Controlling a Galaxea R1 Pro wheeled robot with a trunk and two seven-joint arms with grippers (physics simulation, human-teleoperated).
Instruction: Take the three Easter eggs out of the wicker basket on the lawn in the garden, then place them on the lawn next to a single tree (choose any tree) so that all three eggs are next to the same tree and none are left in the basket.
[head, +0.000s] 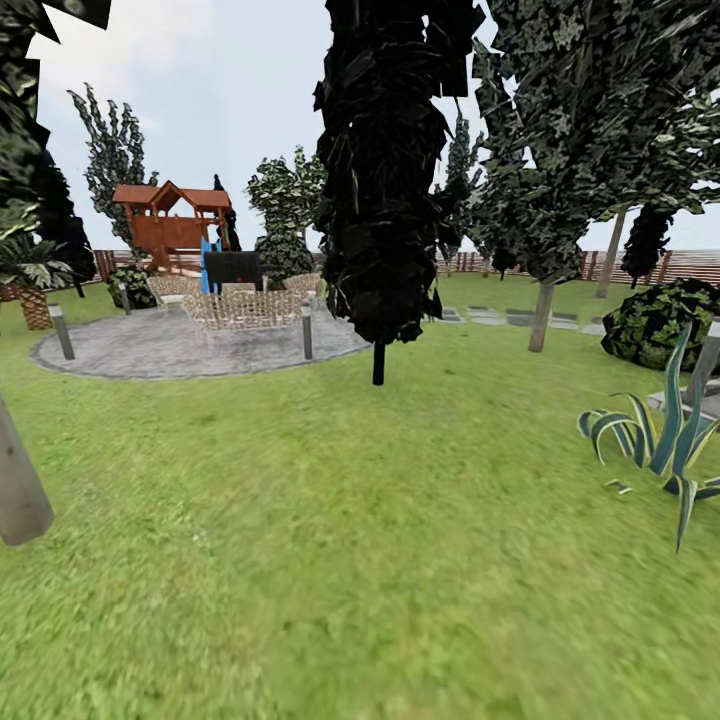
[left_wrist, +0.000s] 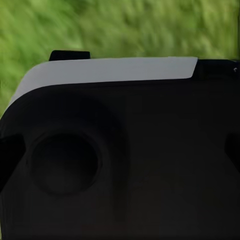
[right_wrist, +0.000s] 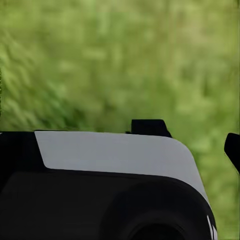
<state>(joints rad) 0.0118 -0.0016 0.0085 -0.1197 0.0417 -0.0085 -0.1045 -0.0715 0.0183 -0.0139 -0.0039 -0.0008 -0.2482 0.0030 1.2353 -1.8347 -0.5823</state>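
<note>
The Easter eggs and the wicker basket are out of view. The lawn (head: 330, 520) spreads wide and green ahead of me in the garden. A tree (head: 541, 315) with a slim pale trunk and dark blocky leaves stands at the right middle. Another pale trunk (head: 18, 480) rises close by at the left edge. In both wrist views a white and black robot housing (left_wrist: 115, 150) (right_wrist: 100, 185) lies over blurred grass. Small black tips (left_wrist: 70, 55) (right_wrist: 149, 127) poke up behind it, and I cannot tell how the grippers stand.
A narrow black conifer (head: 380, 200) stands straight ahead. Behind it lie a round paved patch (head: 190, 345) with woven furniture (head: 245, 305) and short posts (head: 307, 332), a wooden playhouse (head: 172, 225) and the slat fence (head: 600, 265). A spiky plant (head: 660, 430) and a bush (head: 660, 320) are at the right.
</note>
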